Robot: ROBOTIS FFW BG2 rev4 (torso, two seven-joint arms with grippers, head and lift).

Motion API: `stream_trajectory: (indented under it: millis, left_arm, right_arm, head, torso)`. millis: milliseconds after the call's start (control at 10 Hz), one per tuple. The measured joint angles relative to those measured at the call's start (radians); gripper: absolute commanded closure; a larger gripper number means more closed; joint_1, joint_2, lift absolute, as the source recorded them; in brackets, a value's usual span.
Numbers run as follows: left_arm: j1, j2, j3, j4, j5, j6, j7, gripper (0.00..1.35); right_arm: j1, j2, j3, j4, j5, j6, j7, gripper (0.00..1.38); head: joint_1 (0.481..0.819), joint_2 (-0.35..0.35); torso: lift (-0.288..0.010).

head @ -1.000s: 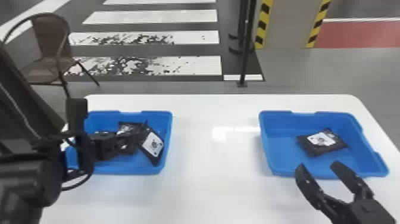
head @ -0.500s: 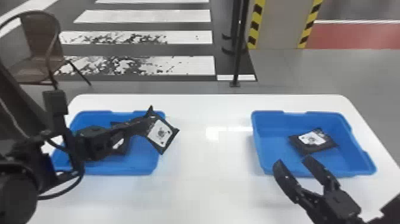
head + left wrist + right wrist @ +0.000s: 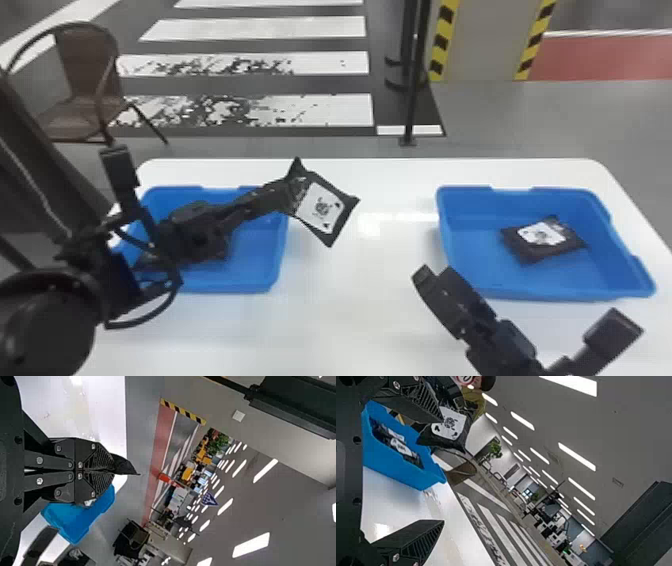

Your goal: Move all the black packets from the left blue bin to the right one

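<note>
My left gripper [image 3: 292,196] is shut on a black packet with a white label [image 3: 322,207], held above the table just past the right side of the left blue bin [image 3: 260,272]. In the left wrist view, the closed left gripper [image 3: 113,471] pinches the packet [image 3: 125,466]. My right gripper [image 3: 526,299] stands open in front of the right blue bin [image 3: 467,225], where one packet [image 3: 542,237] lies. Dark packets [image 3: 212,251] remain in the left bin, partly hidden by the left arm. Beyond the open right gripper [image 3: 442,470], the right wrist view shows the held packet [image 3: 451,423].
The white table [image 3: 360,305] has bare surface between the two bins. A brown chair [image 3: 85,85] and a black pole [image 3: 414,90] stand on the floor behind it.
The left gripper has lifted the packet out of the left bin and carried it right. The right gripper has shifted left and spread its fingers much wider.
</note>
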Motion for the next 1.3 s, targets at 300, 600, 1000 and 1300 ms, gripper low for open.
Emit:
stream_trajectory:
  millis: [300, 600, 1000, 1300]
  left_arm:
    - [0.003, 0.003, -0.033, 0.025, 0.114, -0.002, -0.002, 1.19]
    - [-0.012, 0.006, -0.101, 0.035, 0.184, 0.001, -0.002, 1.19]
    - [-0.023, 0.008, -0.141, 0.063, 0.207, 0.008, -0.002, 1.19]
    - [-0.029, 0.009, -0.154, 0.085, 0.221, 0.010, -0.002, 1.19]
  right_arm:
    - [-0.032, -0.002, 0.043, 0.021, -0.108, 0.063, 0.005, 0.12]
    - [-0.091, -0.008, 0.047, 0.058, -0.127, 0.066, 0.004, 0.12]
    - [-0.125, -0.012, 0.053, 0.054, -0.133, 0.055, -0.004, 0.30]
    - [-0.119, -0.010, 0.066, 0.045, -0.172, 0.066, -0.009, 1.28]
  head:
    - [0.695, 0.080]
    - [0.695, 0.030]
    - [0.695, 0.005]
    - [0.695, 0.007]
  torso:
    - [-0.140]
    - [-0.140]
    - [-0.140]
    - [-0.140]
